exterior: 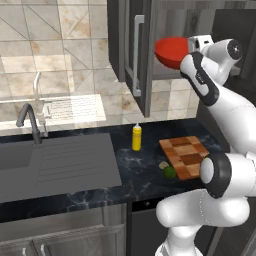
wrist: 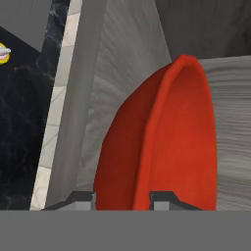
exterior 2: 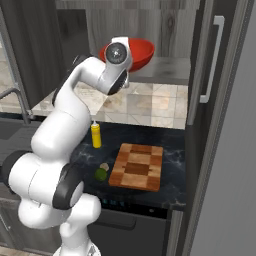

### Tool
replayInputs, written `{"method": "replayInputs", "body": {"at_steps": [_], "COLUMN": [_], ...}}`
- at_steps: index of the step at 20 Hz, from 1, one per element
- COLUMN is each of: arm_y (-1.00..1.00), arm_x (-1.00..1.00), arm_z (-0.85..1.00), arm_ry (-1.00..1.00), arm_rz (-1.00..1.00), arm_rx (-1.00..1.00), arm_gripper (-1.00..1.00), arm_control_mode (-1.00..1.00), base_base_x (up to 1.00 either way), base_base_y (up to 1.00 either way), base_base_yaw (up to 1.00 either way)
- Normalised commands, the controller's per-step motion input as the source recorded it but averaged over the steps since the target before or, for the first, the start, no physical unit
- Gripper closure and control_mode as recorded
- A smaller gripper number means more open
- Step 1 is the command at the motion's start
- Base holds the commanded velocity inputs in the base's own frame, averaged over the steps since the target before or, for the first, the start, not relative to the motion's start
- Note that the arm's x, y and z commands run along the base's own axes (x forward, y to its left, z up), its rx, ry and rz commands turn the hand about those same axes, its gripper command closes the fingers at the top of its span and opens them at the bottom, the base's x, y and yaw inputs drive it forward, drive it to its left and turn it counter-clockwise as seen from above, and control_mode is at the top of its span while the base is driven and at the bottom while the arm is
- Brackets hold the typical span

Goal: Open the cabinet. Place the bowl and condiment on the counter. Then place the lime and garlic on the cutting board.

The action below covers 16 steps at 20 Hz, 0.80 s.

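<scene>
We see no readable writing or brand on anything. The cabinet (exterior: 131,55) fills the top right of the left base view with its doors swung open. The counter (exterior: 145,165) runs across the middle of that frame. The board (exterior 2: 137,166) lies at centre right of the right base view. The bowl (wrist: 166,147) dominates the hand view, tilted on edge; both base views place it at the top, at the front of the cabinet shelf. The bottle (exterior: 136,137) stands upright on the counter at centre of the left base view, left of the board. The lime (exterior 2: 101,174) and garlic (exterior 2: 104,166) sit just beside each other off the board's left edge. The hand view alone shows the gripper (wrist: 122,198) pinching the bowl's rim, one fingertip on each side of the wall.
</scene>
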Motion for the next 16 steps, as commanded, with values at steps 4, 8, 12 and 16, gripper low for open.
{"method": "replayInputs", "body": {"at_steps": [4,8,12,16], "arm_y": [0.00,0.00,0.00,0.00], "arm_x": [-0.34,-0.32,-0.32,-0.32], "arm_z": [0.03,0.00,0.00,0.00], "arm_ry": [0.00,0.00,0.00,0.00], "arm_rz": [-0.01,0.00,0.00,0.00], "arm_rx": [0.00,0.00,0.00,0.00], "arm_gripper": [1.00,1.00,1.00,1.00], "arm_control_mode": [-1.00,-1.00,-1.00,-1.00], "base_base_x": [0.00,0.00,0.00,0.00], "base_base_y": [0.00,0.00,0.00,0.00], "base_base_yaw": [0.00,0.00,0.00,0.00]}}
